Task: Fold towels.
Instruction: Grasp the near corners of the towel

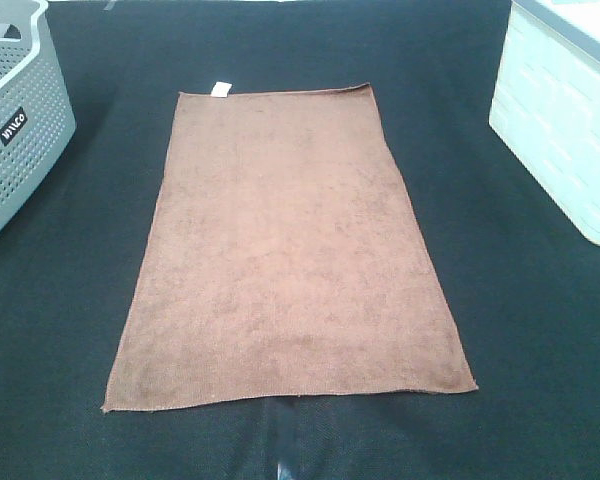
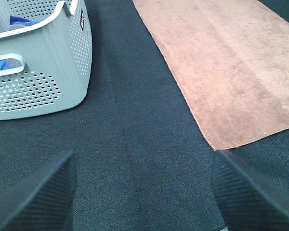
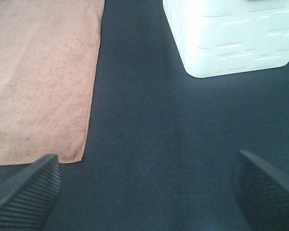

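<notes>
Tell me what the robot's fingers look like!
Only the tips show. The left fingers and the right fingers are black, broad and rounded, covered in fine ridges like tiny grip lines. The rest of the arms is out of view, and no cables or markings show.

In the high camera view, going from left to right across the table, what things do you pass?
grey perforated basket → brown towel, spread flat → white bin
</notes>
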### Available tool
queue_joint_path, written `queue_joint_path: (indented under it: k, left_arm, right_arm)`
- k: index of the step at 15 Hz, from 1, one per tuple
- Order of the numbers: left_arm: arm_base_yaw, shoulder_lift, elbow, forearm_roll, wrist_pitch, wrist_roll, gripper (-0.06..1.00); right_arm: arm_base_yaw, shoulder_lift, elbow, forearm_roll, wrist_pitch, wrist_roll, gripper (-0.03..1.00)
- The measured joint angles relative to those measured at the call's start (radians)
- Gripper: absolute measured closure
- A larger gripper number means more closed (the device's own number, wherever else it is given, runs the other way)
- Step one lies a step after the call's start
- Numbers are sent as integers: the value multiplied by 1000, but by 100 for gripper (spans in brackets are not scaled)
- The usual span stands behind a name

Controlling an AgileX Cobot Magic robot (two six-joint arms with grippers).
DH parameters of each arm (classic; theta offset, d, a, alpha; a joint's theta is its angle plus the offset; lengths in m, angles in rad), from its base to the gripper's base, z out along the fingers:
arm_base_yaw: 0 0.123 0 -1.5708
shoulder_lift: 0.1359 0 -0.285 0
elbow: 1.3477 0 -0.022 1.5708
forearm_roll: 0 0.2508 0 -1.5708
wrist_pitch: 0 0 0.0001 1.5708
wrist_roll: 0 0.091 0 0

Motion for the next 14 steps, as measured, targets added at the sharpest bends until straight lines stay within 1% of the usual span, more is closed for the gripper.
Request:
queue_joint_path:
  k: [14]
  left_arm:
    - [0, 0, 0, 0, 0, 0, 21]
  right_arm:
    - [0, 0, 0, 0, 0, 0, 6]
